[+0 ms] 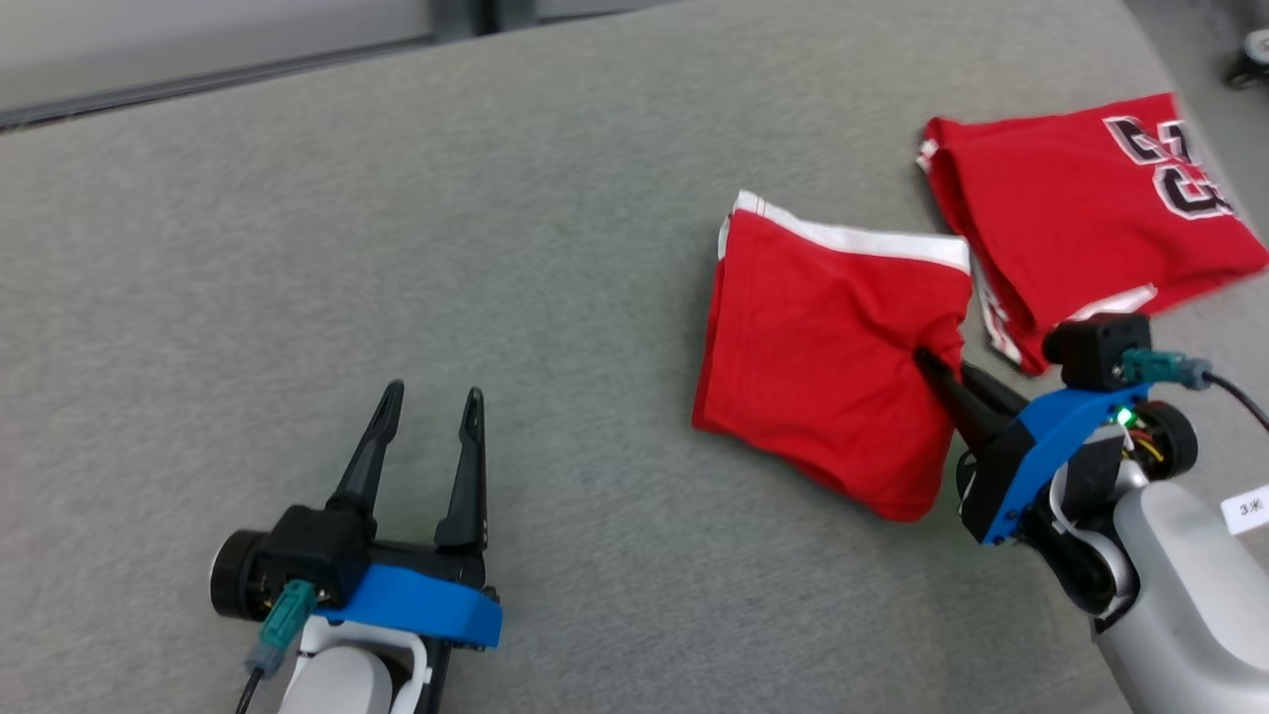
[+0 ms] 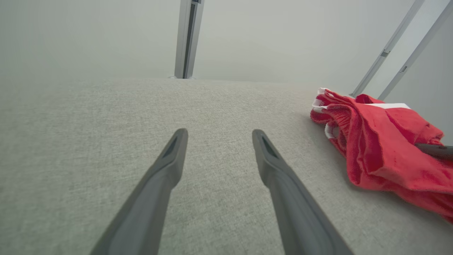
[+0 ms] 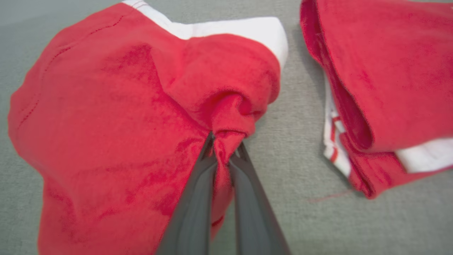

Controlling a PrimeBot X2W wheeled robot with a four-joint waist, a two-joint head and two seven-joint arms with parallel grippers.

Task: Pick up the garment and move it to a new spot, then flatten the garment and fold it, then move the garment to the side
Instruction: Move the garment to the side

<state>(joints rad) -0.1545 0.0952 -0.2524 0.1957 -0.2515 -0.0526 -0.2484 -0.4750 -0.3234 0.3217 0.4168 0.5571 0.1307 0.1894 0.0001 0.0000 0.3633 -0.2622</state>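
Note:
A folded red garment (image 1: 823, 357) with a white band along its far edge lies right of centre on the grey surface. My right gripper (image 1: 927, 359) is shut on a pinch of its right edge, and the cloth puckers around the fingertips. In the right wrist view the garment (image 3: 113, 117) bunches between the two dark fingers of that gripper (image 3: 224, 143). My left gripper (image 1: 431, 397) rests open on bare surface at the lower left, well away from the cloth. The left wrist view has its gripper (image 2: 217, 136) open, with the garment (image 2: 382, 148) off to the right.
A second folded red garment (image 1: 1081, 218) with dark number print and white trim lies at the far right, just beyond the held one, near the surface's right edge; it is also in the right wrist view (image 3: 389, 78). Grey padded surface (image 1: 397, 218) spreads wide to the left.

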